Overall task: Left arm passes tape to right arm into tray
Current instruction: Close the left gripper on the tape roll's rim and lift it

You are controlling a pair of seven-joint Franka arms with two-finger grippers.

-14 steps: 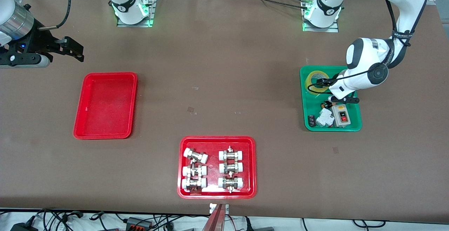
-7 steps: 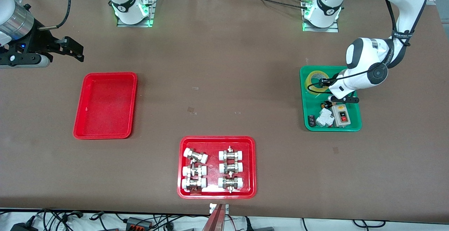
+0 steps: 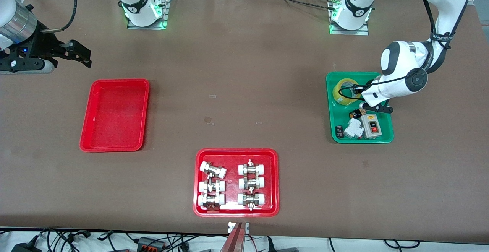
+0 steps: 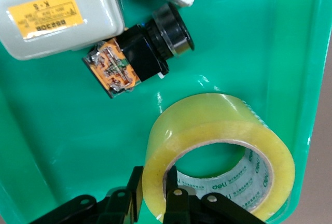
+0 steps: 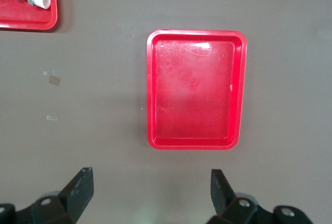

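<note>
Tape (image 4: 218, 151) sits in the green tray (image 3: 386, 139), in the corner farthest from the front camera on the side toward the right arm's end of the table, and it looks tipped up a little off the tray floor in the left wrist view. Your left gripper (image 4: 155, 200) is down in the green tray with one finger inside the core and one outside, pinched on the roll's wall, so read it as holding the tape. Also in the green tray, nearer the front camera than the tape: a black pushbutton part (image 4: 137, 55) with an orange back, a grey switch box (image 3: 370, 126) and a white breaker (image 3: 353, 129). Step in hand looks like the pick, grasp made, lift just starting or about to start. Next you'll want to raise the roll straight up clear of the green tray's rim, keep it off the pushbutton part beside it, then carry it toward the middle of the table for the handover. Right gripper (image 5: 150, 187) waits with fingers spread wide and nothing between them, up over bare table near the plain red tray (image 3: 86, 145), well apart from the green tray. That red tray holds nothing yet. The other red tray (image 3: 198, 210), with the metal fittings, is nearer the front camera than the green tray; leave it alone
</note>
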